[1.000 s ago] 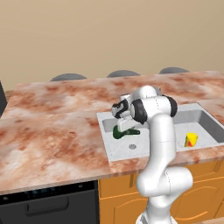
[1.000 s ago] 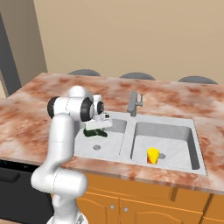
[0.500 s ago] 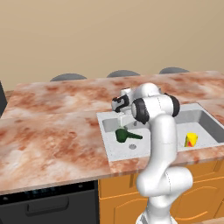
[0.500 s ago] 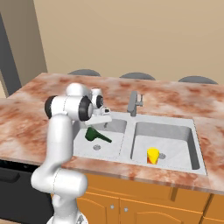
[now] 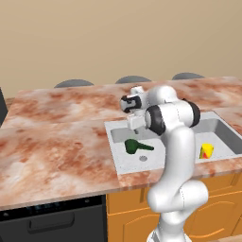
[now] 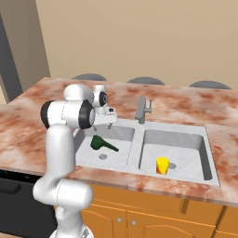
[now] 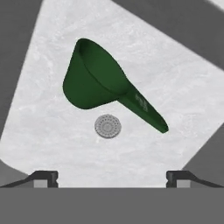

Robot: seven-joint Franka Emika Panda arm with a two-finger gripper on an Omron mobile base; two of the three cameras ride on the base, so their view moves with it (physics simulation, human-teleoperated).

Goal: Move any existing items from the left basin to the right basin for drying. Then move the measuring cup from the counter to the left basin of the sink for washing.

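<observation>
The dark green measuring cup (image 5: 134, 146) (image 6: 100, 143) (image 7: 94, 83) lies tipped on its side on the floor of the left basin (image 5: 124, 162) (image 6: 87, 155) (image 7: 48, 131). Its handle points toward the divider between the basins. My gripper (image 5: 133, 126) (image 6: 105, 122) (image 7: 111, 178) hangs open just above the cup, apart from it, with nothing between the fingers. The yellow carton with a red mark (image 5: 206, 151) (image 6: 162, 165) stands on the floor of the right basin (image 5: 223, 133) (image 6: 186, 146).
A grey angular faucet (image 6: 142, 110) stands behind the divider between the basins. The marbled reddish counter (image 5: 56, 137) (image 6: 28, 125) spreads left of the sink. Dark chair backs (image 5: 73, 83) show beyond the counter's far edge.
The gripper has opened and let go of the measuring cup. The cup has settled on its side on the left basin floor, and the hand has lifted a little above it.
</observation>
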